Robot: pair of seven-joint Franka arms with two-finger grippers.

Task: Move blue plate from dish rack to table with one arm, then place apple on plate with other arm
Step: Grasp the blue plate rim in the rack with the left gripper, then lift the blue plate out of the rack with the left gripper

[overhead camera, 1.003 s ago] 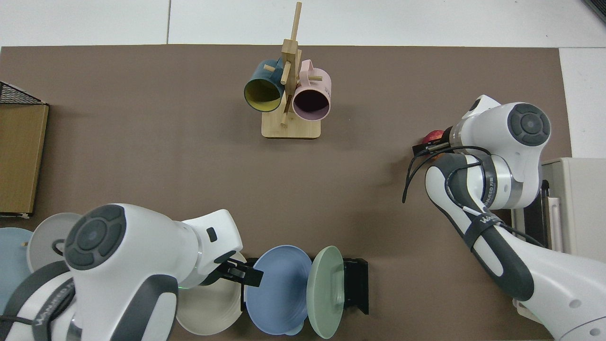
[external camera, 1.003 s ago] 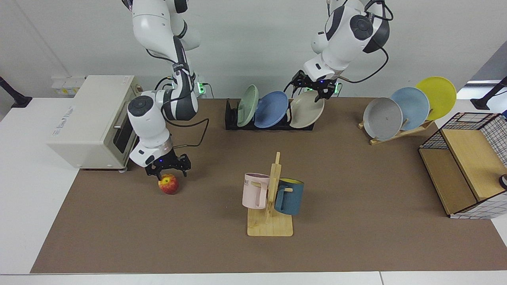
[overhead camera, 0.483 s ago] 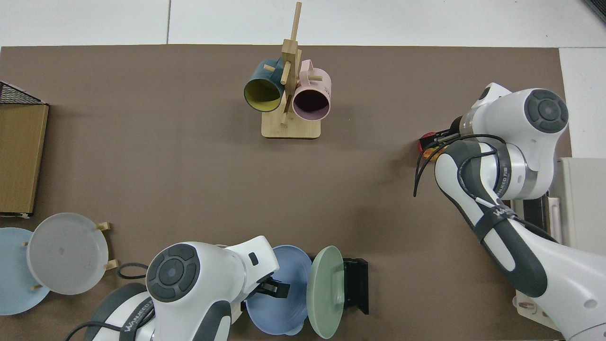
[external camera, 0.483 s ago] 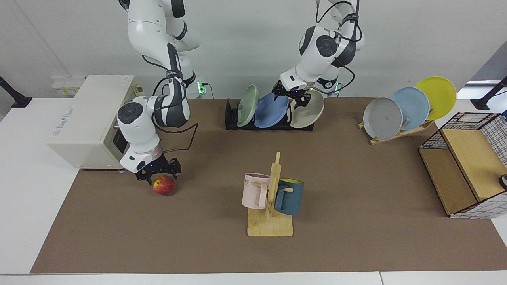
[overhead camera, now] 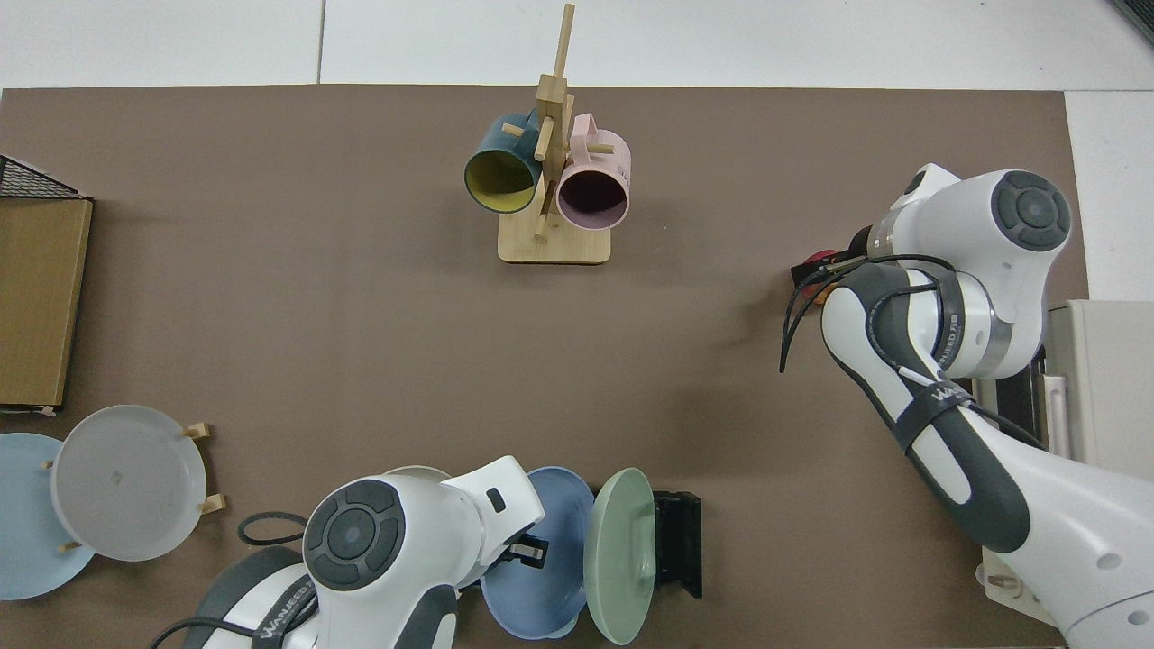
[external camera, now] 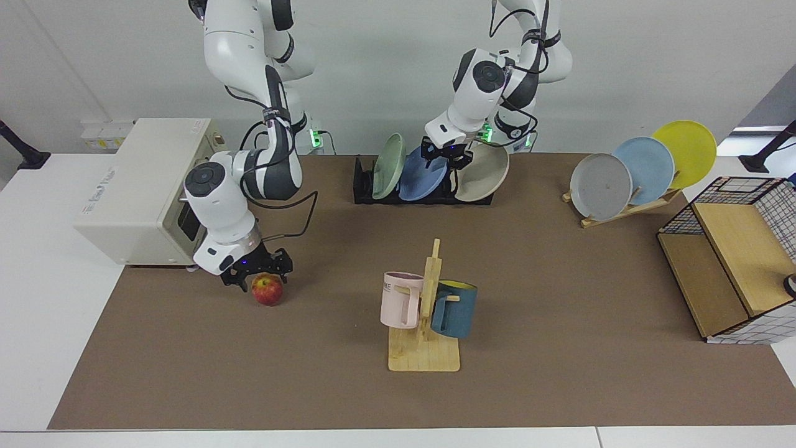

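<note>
Left gripper (external camera: 446,157) at the top rim of the blue plate (external camera: 420,180) upright in the dish rack (external camera: 364,186), jaws' state unclear; right gripper (external camera: 257,274) astride the apple (external camera: 267,290) on the surface (external camera: 559,298), jaws spread.

Blue plate (external camera: 421,179) between green plate (external camera: 388,166) and beige plate (external camera: 482,172) in black rack (external camera: 367,193); red-yellow apple (external camera: 267,290); brown mat (external camera: 559,292); pink mug (external camera: 401,299).
</note>
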